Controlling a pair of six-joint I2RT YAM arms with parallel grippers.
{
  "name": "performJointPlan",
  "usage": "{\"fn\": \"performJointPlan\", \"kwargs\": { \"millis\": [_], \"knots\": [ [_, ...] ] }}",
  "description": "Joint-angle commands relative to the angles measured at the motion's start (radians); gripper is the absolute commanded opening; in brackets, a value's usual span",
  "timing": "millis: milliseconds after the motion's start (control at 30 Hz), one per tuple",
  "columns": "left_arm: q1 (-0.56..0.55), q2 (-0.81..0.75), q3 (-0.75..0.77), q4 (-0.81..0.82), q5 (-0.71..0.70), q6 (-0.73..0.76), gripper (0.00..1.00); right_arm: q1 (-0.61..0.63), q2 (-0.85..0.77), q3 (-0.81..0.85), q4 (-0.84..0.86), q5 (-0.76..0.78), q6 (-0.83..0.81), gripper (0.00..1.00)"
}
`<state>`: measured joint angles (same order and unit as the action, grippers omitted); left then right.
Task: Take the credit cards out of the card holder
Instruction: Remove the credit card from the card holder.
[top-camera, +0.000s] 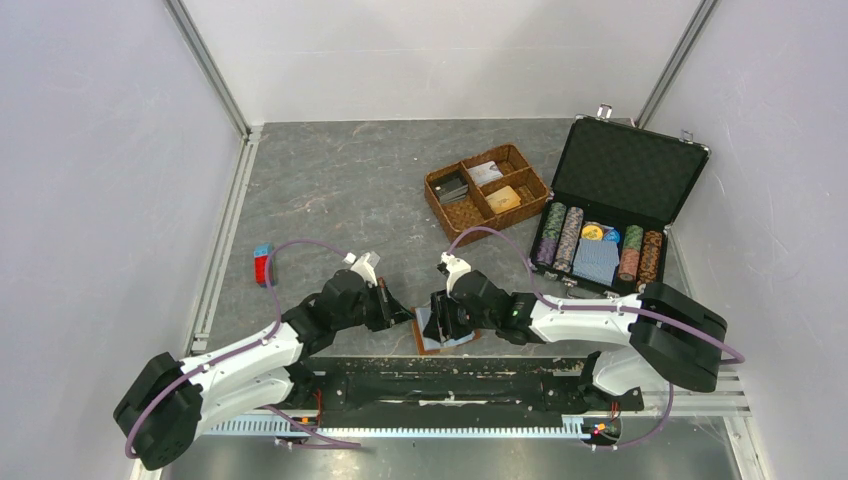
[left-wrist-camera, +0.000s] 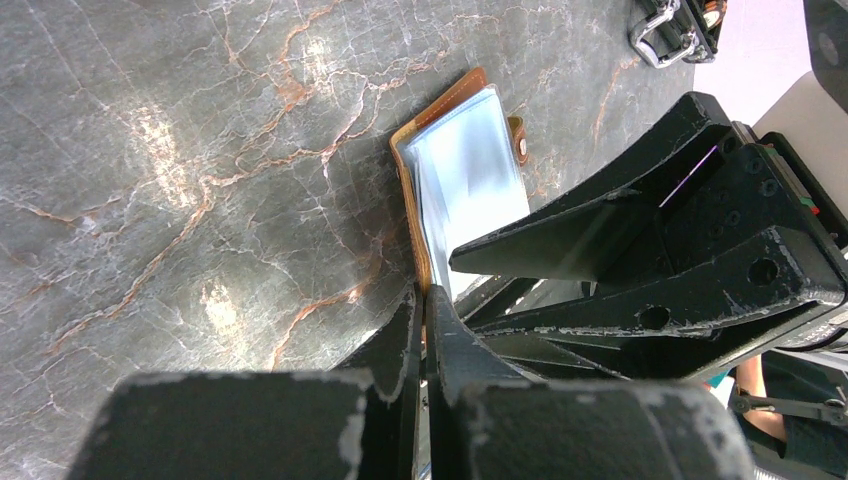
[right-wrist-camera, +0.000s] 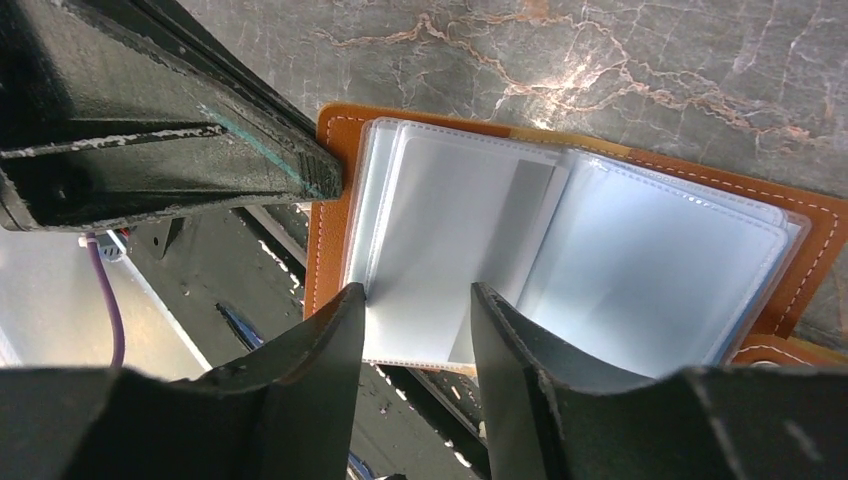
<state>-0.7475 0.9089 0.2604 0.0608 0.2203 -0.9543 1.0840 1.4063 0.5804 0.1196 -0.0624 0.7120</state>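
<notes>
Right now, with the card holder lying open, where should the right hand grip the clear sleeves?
Probably the free edge of the top leaf of the clear sleeves, away from the spine, coming from where the right hand sits, open astride that edge. The leaves lift off the flat card holder there; the shut left hand likely pins the cover.

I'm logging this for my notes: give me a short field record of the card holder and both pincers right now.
card holder: open, sleeves up, at the table's near edge
left pincer: shut on the holder's leather edge
right pincer: open, straddling a clear sleeve
sleeve contents: nothing clearly visible
</notes>
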Motion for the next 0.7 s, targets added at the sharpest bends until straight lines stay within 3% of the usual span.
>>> {"fn": "performJointPlan", "kwargs": {
  "millis": [0,667],
  "knots": [
    [0.003,-0.005,0.002,0.044,0.019,-0.005,0.02,0.007,-0.014,0.036,-0.018,0.045,-0.018,0.43],
    [0.005,0.013,0.001,0.056,0.025,-0.002,0.02,0.017,-0.051,0.063,-0.108,0.159,-0.039,0.42]
  ]
}}
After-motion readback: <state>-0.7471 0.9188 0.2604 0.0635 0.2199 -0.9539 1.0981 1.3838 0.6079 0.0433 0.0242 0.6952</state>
